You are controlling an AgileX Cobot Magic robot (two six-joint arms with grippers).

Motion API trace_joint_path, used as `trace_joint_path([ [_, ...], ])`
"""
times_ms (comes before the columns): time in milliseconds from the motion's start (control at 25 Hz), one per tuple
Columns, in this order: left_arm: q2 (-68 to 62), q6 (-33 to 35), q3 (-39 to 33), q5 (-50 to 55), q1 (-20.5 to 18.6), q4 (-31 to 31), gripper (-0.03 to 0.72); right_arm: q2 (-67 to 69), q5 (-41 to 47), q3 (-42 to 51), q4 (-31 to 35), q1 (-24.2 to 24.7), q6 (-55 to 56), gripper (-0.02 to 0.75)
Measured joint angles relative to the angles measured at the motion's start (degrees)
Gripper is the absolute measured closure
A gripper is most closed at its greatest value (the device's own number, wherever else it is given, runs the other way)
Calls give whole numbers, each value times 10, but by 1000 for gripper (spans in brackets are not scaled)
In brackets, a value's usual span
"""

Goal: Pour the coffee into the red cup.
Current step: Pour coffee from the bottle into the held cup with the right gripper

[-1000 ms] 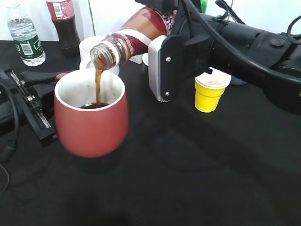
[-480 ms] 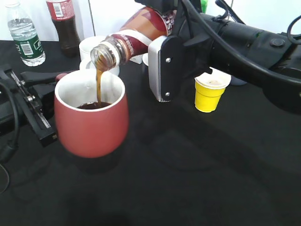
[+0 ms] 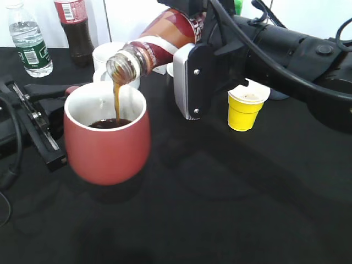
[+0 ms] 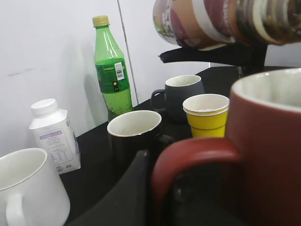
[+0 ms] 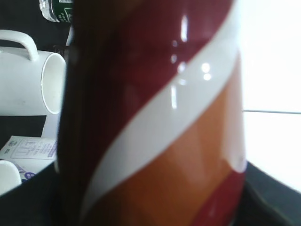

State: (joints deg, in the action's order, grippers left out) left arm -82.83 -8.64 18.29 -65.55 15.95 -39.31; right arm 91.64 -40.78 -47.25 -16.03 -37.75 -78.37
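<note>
The red cup (image 3: 107, 146) stands lifted at the left, white inside, with dark coffee in it. My left gripper (image 3: 58, 102) is shut on the cup's handle (image 4: 188, 160). My right gripper (image 3: 190, 66) is shut on the coffee bottle (image 3: 159, 41), which is tilted with its open mouth over the cup. A brown stream of coffee (image 3: 116, 99) falls from the mouth into the cup. The bottle's red, white and orange label fills the right wrist view (image 5: 155, 122); the right jaws are hidden there.
A yellow paper cup (image 3: 245, 110) stands right of the bottle. White mugs (image 3: 107, 55), a water bottle (image 3: 30, 41) and a cola bottle (image 3: 74, 27) stand behind. The left wrist view shows a green bottle (image 4: 110, 70), black mug (image 4: 134, 136), grey mug (image 4: 181, 94) and milk carton (image 4: 51, 134).
The coffee level in the red cup has risen slightly as the stream keeps falling. Both arms hold about the same pose.
</note>
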Motion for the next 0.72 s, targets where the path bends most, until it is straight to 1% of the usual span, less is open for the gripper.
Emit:
trace_joint_path([
  [720,0,1,0,1,0,0,641,0,-2,0,0,0,-8,209],
])
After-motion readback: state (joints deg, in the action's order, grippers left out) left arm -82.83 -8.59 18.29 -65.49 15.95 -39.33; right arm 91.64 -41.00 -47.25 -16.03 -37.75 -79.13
